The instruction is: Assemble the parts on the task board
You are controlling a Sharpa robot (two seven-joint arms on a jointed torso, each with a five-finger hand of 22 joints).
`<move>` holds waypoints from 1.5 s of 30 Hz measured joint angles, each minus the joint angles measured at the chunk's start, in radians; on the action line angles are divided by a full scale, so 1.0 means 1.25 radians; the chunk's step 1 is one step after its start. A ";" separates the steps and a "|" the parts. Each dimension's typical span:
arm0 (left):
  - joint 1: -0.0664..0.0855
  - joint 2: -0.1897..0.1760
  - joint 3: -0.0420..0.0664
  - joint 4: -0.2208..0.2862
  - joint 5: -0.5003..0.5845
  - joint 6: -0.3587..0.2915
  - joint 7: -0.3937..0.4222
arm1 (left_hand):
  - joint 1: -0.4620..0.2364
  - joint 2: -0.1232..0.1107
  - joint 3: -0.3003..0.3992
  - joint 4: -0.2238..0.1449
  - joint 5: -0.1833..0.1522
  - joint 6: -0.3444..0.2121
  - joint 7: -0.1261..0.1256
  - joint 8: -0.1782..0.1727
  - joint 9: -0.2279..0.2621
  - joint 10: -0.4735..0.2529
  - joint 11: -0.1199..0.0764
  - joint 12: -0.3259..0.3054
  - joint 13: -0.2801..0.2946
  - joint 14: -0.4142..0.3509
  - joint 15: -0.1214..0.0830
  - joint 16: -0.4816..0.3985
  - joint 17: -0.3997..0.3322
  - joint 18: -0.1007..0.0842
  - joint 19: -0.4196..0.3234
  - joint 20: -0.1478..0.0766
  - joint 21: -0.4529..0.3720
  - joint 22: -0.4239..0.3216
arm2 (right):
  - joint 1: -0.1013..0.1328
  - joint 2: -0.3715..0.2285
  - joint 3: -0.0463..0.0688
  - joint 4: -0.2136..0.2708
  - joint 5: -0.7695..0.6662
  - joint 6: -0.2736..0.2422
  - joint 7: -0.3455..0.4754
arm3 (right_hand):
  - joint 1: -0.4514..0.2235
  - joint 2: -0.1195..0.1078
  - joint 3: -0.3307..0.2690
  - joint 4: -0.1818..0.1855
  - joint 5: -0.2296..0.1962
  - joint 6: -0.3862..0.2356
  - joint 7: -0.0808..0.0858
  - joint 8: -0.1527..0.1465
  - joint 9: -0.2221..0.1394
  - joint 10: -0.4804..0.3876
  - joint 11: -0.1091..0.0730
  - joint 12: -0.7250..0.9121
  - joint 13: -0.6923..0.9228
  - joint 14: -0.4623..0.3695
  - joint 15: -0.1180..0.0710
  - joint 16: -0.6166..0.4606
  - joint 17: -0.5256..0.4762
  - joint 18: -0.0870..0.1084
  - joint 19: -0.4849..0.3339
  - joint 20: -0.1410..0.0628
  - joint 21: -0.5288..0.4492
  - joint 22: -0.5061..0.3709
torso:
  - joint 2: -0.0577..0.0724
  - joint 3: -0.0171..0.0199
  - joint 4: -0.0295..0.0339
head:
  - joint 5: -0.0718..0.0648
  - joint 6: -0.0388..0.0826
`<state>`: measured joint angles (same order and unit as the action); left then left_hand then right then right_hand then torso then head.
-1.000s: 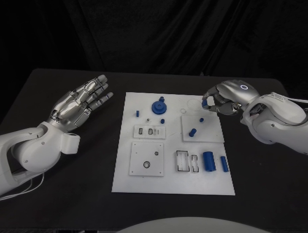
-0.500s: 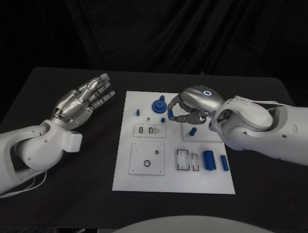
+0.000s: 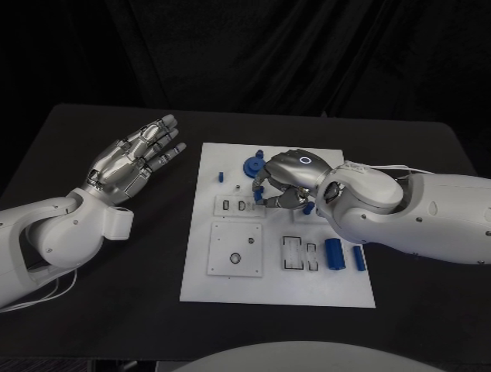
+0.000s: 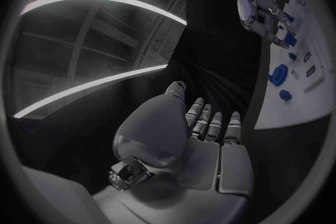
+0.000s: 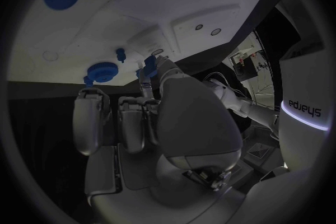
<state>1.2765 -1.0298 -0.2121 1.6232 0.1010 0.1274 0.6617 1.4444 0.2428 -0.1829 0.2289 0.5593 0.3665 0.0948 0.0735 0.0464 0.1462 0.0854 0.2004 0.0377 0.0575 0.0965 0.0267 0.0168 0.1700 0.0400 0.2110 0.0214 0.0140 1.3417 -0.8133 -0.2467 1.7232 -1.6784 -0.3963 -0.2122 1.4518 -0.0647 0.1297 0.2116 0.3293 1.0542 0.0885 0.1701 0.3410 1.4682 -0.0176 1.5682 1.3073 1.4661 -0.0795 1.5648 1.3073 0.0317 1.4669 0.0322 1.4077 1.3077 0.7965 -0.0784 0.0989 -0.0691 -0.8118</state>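
R hand (image 3: 287, 184) pinching small blue peg (image 5: 149, 63) over board (image 3: 235, 287); L hand (image 3: 132, 160) spread, empty. Risk: misaligned w/ hole, peg jams or drops.

One word could be read: "edjeys", or letters close to that, in dark lowercase type running roughly horizontally on a pale panel (image 5: 302, 105) in the right wrist view. The panel stood beside the right hand (image 5: 185, 123), off past the edge of the task board (image 5: 140, 22), and a thin curved line of light crossed it just by the word. The letter forms were small and bent by the lens, so the exact spelling could not be confirmed.
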 measured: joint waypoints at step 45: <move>0.000 0.004 0.000 -0.008 0.000 0.002 -0.004 | 0.000 0.000 0.000 0.000 0.000 -0.003 0.003 0.000 0.000 -0.003 0.003 0.000 0.000 0.000 0.000 0.000 0.000 0.000 0.000 0.000 0.000 0.000 | -0.027 0.033 0.001 -0.045 0.000 0.039 -0.012 | -0.041 -0.017 -0.022 -0.006 -0.128 -0.104 0.009 -0.076 0.054 -0.003 0.014 0.000 0.000 -0.001 0.017 0.000 0.000 0.000 -0.003 0.014 -0.024 0.000 | 0.000 0.0003 -0.0011 | 0.001 -0.012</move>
<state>1.2765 -1.0242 -0.2121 1.6129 0.1010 0.1299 0.6569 1.4445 0.2428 -0.1829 0.2289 0.5593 0.3629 0.0984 0.0735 0.0464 0.1423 0.0890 0.2004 0.0374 0.0575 0.0965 0.0268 0.0168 0.1701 0.0400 0.2110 0.0214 0.0140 1.3082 -0.7723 -0.2457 1.6672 -1.6787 -0.3475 -0.2271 1.4011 -0.0855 0.1020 0.2041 0.1696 0.9247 0.0994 0.0755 0.4082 1.4647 0.0001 1.5682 1.3073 1.4652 -0.0588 1.5648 1.3073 0.0317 1.4635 0.0502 1.3773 1.3073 0.7967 -0.0780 0.0976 -0.0681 -0.8268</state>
